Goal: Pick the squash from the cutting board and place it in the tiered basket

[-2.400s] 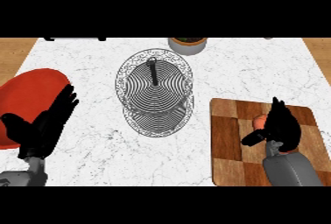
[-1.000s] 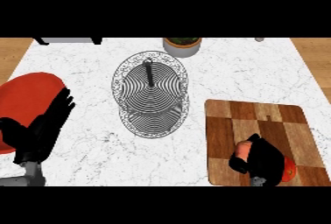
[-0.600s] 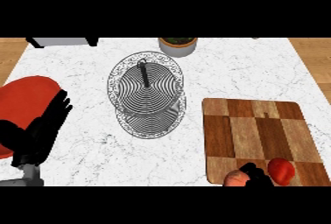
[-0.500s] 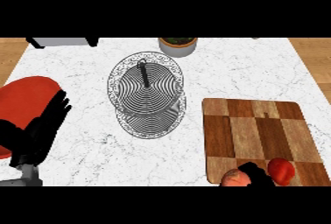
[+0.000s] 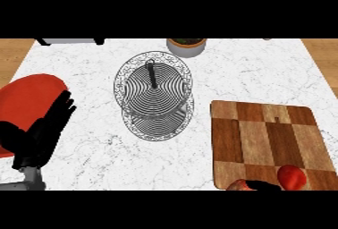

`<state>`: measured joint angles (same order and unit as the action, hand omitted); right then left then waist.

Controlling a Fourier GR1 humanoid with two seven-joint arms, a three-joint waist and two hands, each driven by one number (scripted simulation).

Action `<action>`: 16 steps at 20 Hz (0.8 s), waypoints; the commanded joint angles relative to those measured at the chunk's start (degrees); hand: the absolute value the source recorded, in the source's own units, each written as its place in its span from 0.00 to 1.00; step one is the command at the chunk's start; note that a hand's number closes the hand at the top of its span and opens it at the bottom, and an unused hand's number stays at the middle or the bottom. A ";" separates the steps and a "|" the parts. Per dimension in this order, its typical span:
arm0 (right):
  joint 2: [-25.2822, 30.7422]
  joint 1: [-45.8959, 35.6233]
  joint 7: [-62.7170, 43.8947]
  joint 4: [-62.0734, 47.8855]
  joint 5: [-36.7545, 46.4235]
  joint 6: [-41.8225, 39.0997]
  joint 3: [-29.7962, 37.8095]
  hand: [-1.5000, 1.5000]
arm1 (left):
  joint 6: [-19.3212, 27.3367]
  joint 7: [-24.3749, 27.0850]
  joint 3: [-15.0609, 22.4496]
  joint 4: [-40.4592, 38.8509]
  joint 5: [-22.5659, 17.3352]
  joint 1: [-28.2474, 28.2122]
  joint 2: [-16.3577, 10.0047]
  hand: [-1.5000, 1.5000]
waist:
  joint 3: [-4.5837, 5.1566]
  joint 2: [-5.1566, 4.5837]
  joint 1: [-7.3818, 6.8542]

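The squash [image 5: 292,177] is at the near left corner of the cutting board [image 5: 264,134], red-orange, smooth and rounded. It is probably stiff-skinned, fairly light and apt to roll, so it is best taken round its middle. Only a sliver of the right hand [image 5: 263,185] shows beside it, and I cannot tell whether it grips; the left hand [image 5: 36,138] rests open at the view's left.

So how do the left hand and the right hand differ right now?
The left hand shows whole, open, fingers straight, over the red plate; the right hand is mostly cut off at the lower edge. The left hand is away from the cutting board; the right hand is at its near edge beside the squash. Both are black.
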<state>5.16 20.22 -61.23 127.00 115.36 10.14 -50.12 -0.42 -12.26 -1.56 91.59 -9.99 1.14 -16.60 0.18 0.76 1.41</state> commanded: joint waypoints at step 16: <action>-4.61 -14.13 -9.90 0.91 -10.41 -5.95 -3.96 1.00 | -0.79 0.14 1.85 -0.96 0.69 3.71 1.35 0.50 | 0.06 -2.04 -4.45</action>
<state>11.09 11.30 -62.71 126.61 109.08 6.03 -54.42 -1.38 -12.07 0.38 90.75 -9.27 4.19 -15.45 0.24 -0.95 -2.40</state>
